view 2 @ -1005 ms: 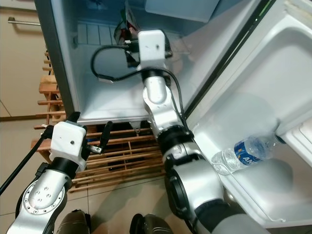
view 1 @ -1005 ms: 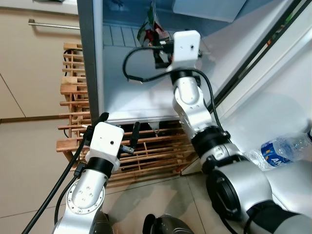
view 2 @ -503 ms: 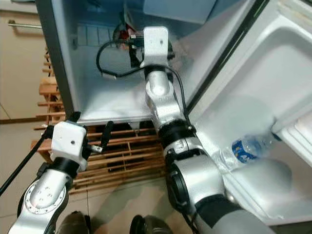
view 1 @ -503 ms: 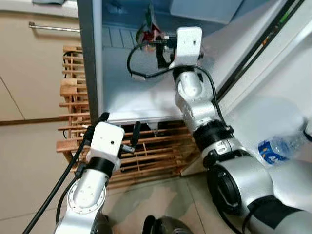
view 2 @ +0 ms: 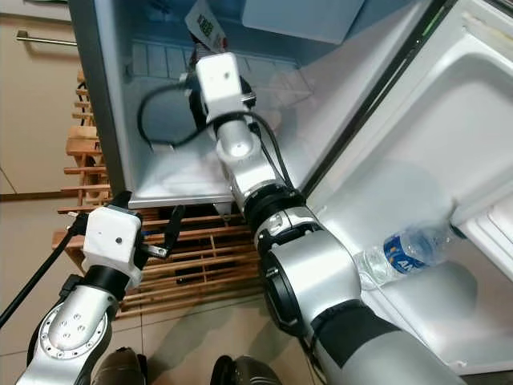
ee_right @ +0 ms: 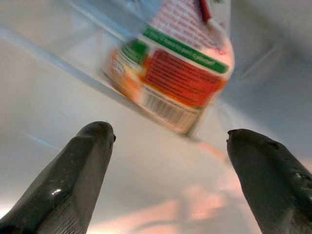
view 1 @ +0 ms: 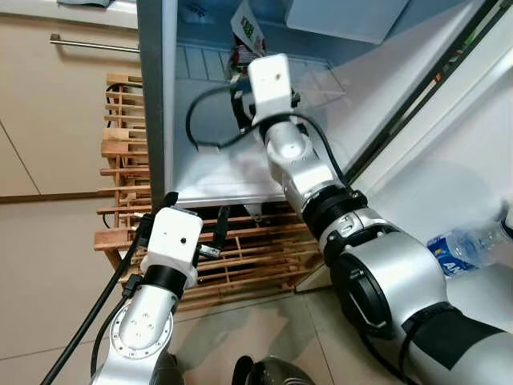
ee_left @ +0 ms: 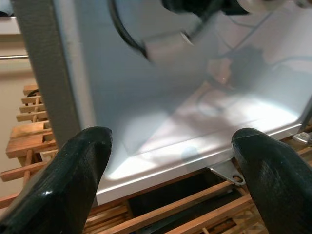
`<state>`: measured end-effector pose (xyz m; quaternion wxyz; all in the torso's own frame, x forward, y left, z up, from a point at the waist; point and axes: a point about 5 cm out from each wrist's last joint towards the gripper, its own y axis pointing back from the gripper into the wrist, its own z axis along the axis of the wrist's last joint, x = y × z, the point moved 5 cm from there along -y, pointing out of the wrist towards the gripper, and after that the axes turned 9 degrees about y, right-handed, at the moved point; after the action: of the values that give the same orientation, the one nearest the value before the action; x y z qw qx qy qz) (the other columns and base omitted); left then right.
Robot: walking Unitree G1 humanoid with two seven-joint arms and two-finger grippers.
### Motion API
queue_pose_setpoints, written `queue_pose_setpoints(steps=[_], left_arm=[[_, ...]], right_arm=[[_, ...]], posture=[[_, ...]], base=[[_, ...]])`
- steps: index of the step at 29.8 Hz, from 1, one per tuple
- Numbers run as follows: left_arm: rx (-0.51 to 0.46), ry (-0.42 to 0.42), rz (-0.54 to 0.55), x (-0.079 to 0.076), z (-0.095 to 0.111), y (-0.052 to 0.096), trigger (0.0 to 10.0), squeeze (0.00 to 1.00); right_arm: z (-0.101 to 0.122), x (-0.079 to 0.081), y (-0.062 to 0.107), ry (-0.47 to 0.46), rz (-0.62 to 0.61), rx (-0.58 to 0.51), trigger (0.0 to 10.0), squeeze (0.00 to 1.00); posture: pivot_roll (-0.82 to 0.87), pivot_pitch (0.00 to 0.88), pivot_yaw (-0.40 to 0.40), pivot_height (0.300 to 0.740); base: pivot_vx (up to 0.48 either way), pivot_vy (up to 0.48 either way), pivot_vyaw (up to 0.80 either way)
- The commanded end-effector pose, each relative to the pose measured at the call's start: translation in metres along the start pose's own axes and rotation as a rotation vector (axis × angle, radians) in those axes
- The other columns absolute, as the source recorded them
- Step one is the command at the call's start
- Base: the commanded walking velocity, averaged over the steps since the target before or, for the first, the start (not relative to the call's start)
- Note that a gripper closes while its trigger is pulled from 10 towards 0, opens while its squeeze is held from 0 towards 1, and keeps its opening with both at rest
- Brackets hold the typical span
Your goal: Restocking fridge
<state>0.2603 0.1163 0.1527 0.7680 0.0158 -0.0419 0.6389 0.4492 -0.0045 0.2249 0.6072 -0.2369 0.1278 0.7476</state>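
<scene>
White walls of the open fridge (view 1: 240, 160) stand in front of the robot, and its right arm reaches deep into the compartment, wrist block high up near the far wall. From the right wrist view, the right gripper (ee_right: 168, 161) has its two black fingers (ee_right: 78, 170) spread wide with nothing between them, and just beyond the tips sits a packet (ee_right: 175, 73) with a red, green and white label and a barcode, leaning at a tilt against the pale interior; it is blurred, so I cannot read it. The same packet (view 1: 244, 24) pokes up above the wrist block at the far end of the compartment, just left of a pale box-shaped part (view 1: 361, 16) at the top of the fridge. Lower down and nearer, the left gripper (view 1: 196, 224) hangs just below the front lip of the fridge floor, fingers parted and holding nothing, in front of a wooden slatted rack (view 1: 120, 160) that stands under and to the left of the fridge. Off to the right, the fridge door (view 2: 449, 160) is swung open, and a clear water bottle (view 2: 405, 253) with a blue label lies on its side in a door shelf. To the far left there is a beige cabinet with a metal handle bar (view 1: 92, 44), and a tiled floor (view 1: 48, 273) below.
</scene>
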Motion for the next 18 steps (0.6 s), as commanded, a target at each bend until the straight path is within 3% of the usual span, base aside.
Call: queue_pose_setpoints(steps=[1,2,9,12,14,18], left_arm=[[-0.008,0.004,-0.005,-0.003,0.003,0.001,10.0,0.00],[-0.007,0.003,-0.002,-0.003,0.003,0.002,10.0,0.00],[-0.007,0.003,-0.017,-0.005,0.003,0.001,10.0,0.00],[-0.008,0.003,-0.023,-0.005,0.004,0.001,10.0,0.00],[-0.005,0.006,-0.034,-0.007,0.003,0.000,10.0,0.00],[-0.004,0.006,-0.043,-0.009,0.002,-0.001,10.0,0.00]], right_arm=[[-0.010,-0.023,-0.001,0.138,-0.061,0.007,7.2,0.00],[-0.011,-0.029,-0.002,0.214,-0.074,0.002,8.6,0.00],[-0.002,-0.054,-0.005,0.381,-0.150,-0.030,8.7,0.00],[0.007,-0.067,-0.007,0.370,-0.201,-0.048,8.8,0.00],[0.003,-0.077,-0.007,0.264,-0.220,-0.008,8.7,0.00],[-0.006,-0.078,-0.007,0.188,-0.205,0.036,8.6,0.00]], posture=[[0.29,0.109,-0.245,0.740],[0.29,0.110,-0.245,0.740],[0.29,0.098,-0.231,0.740],[0.28,0.090,-0.226,0.740],[0.28,0.080,-0.223,0.740],[0.28,0.075,-0.220,0.740]], base=[[0.000,0.000,0.00],[0.000,0.000,0.00],[0.000,0.000,0.00],[0.000,0.000,0.00],[0.000,0.000,0.00],[0.000,0.000,0.00]])
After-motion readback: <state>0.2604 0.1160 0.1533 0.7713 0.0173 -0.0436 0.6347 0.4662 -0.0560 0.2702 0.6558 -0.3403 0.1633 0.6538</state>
